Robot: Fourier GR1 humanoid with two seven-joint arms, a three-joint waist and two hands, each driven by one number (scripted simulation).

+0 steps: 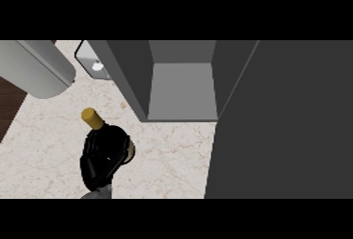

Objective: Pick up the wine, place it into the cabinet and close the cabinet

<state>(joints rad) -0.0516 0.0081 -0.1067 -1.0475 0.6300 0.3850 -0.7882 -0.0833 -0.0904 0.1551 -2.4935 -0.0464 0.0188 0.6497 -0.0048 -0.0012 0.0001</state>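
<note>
Head view: the left robot hand is wrapped around the wine, which stands on the marble counter with its gold cap showing above the fingers. The grey cabinet stands just beyond to the right, its door swung open. The right robot hand is out of sight.
</note>
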